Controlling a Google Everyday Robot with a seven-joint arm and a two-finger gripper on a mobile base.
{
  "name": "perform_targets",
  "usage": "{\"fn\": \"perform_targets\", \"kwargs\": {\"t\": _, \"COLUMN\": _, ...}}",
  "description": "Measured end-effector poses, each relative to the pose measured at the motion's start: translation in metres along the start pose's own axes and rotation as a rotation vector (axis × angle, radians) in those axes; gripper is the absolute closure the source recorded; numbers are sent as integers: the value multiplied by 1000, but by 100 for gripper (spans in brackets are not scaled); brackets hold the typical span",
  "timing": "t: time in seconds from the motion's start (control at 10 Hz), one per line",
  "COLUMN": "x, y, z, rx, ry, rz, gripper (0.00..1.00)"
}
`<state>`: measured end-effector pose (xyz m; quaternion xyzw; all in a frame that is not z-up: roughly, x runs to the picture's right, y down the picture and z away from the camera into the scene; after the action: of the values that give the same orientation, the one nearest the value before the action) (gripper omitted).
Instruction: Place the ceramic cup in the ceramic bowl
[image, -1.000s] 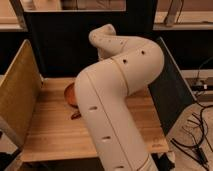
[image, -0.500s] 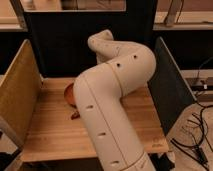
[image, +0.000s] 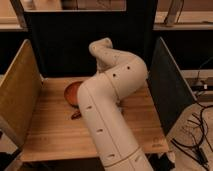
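Observation:
The ceramic bowl (image: 71, 93) is a round, glossy orange-brown bowl on the wooden table (image: 50, 135), left of centre. My white arm (image: 107, 115) covers its right part. My gripper is hidden behind the arm's folded links, somewhere near the back middle of the table. No ceramic cup shows; it is hidden or out of view. A small dark reddish item (image: 76, 115) lies just in front of the bowl, against the arm.
A tan side panel (image: 17, 95) walls the table's left side and a dark panel (image: 167, 85) walls the right. A dark back wall (image: 65, 45) closes the rear. Cables (image: 197, 135) lie on the floor to the right.
The arm's upper links have sunk a little and shifted slightly left, toward the table's back middle. The bowl and the small reddish item have not moved.

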<state>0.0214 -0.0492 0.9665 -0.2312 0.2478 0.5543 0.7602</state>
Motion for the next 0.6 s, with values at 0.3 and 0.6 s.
{"fn": "perform_targets", "kwargs": {"t": 0.3, "x": -12, "y": 1, "z": -1, "rx": 17, "ry": -2, "rz": -29, "gripper": 72}}
{"fn": "perform_targets", "kwargs": {"t": 0.6, "x": -26, "y": 5, "z": -23, "rx": 38, "ry": -42, "rz": -54, "gripper": 99}}
